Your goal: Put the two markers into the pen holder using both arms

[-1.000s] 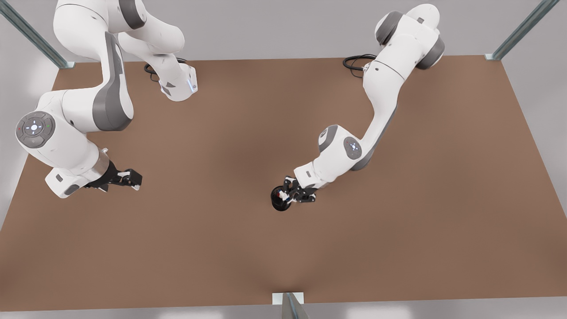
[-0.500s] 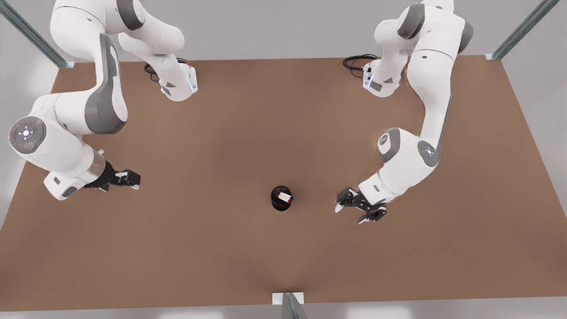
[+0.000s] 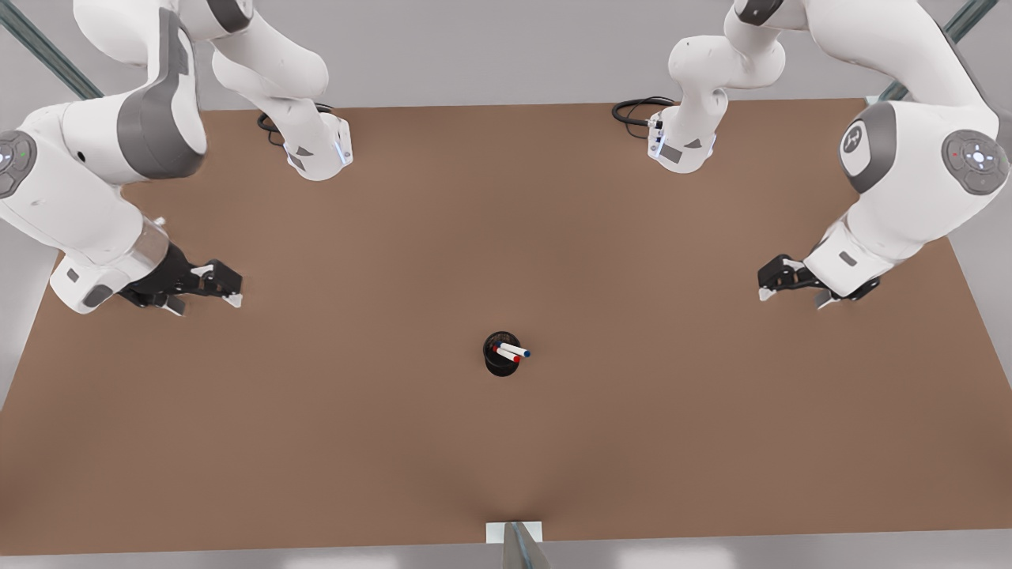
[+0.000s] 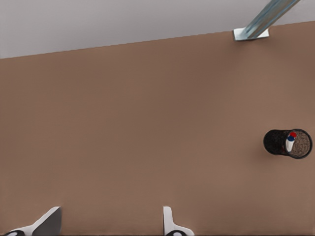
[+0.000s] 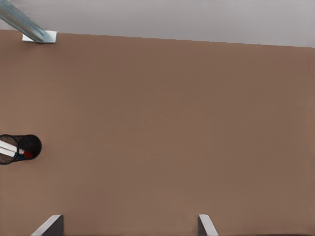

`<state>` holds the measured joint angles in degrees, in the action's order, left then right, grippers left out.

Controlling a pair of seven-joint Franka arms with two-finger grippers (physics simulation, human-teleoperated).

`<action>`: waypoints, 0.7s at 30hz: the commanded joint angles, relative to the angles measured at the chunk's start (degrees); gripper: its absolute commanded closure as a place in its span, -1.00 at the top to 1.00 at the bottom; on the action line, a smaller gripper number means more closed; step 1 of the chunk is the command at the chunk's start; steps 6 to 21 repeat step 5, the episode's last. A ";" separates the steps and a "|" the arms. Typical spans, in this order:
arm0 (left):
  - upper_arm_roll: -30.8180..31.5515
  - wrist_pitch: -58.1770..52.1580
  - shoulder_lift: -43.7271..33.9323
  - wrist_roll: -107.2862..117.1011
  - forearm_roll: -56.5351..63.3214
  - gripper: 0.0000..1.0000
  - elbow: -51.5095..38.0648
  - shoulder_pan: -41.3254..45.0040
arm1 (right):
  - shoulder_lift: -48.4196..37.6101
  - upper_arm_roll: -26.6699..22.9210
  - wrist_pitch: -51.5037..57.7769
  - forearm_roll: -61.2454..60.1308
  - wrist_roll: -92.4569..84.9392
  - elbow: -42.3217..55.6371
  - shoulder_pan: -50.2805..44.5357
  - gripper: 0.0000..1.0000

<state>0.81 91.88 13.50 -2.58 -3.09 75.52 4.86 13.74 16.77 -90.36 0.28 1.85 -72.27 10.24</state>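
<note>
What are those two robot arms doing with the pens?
Both markers, the red-capped one and the blue-capped one, already stand in the black pen holder in the middle of the brown table. Neither arm is holding anything. The left gripper hangs open far off at the front view's left, and the right gripper hangs open far off at its right. The job looks finished.

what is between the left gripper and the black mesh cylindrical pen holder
Nothing but bare brown tabletop lies between the open left gripper, at the front view's left, and the black mesh pen holder. The front and left wrist views agree.
</note>
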 commanded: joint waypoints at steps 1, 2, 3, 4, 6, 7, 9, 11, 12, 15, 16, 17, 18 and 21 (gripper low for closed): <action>-0.02 -6.10 0.21 6.71 0.28 1.00 -0.03 0.06 | -0.29 0.02 1.07 1.04 1.05 0.29 1.36 1.00; -0.02 -6.10 0.47 6.62 0.28 1.00 -0.03 -0.03 | -0.46 0.01 1.07 1.30 1.13 0.20 1.88 1.00; -0.02 -6.10 1.08 6.71 0.19 1.00 -0.03 -0.03 | -0.55 0.80 0.28 1.39 1.13 0.03 3.12 1.00; -0.02 -6.10 1.09 6.71 0.19 1.00 -0.11 -0.03 | -2.65 0.20 0.62 1.13 1.13 -0.24 4.17 1.00; 0.07 -6.10 1.52 6.71 0.28 1.00 -0.03 0.23 | -3.10 -2.77 0.54 1.48 1.48 -1.38 0.07 1.00; 0.07 -6.10 1.52 6.71 0.28 1.00 -0.03 0.23 | -3.10 -2.77 0.54 1.48 1.48 -1.38 0.07 1.00; 0.07 -6.10 1.52 6.71 0.28 1.00 -0.03 0.23 | -3.10 -2.77 0.54 1.48 1.48 -1.38 0.07 1.00; 0.07 -6.10 1.52 6.71 0.28 1.00 -0.03 0.23 | -3.10 -2.77 0.54 1.48 1.48 -1.38 0.07 1.00; 0.07 -6.10 1.52 6.71 0.28 1.00 -0.03 0.23 | -3.10 -2.77 0.54 1.48 1.48 -1.38 0.07 1.00; 0.07 -6.10 1.52 6.71 0.28 1.00 -0.03 0.23 | -3.10 -2.77 0.54 1.48 1.48 -1.38 0.07 1.00; 0.07 -6.10 1.52 6.71 0.28 1.00 -0.03 0.23 | -3.10 -2.77 0.54 1.48 1.48 -1.38 0.07 1.00; 0.07 -6.10 1.52 6.71 0.28 1.00 -0.03 0.23 | -3.10 -2.77 0.54 1.48 1.48 -1.38 0.07 1.00; 0.07 -6.10 1.52 6.71 0.28 1.00 -0.03 0.23 | -3.10 -2.77 0.54 1.48 1.48 -1.38 0.07 1.00; 0.07 -6.10 1.52 6.71 0.28 1.00 -0.03 0.23 | -3.10 -2.77 0.54 1.48 1.48 -1.38 0.07 1.00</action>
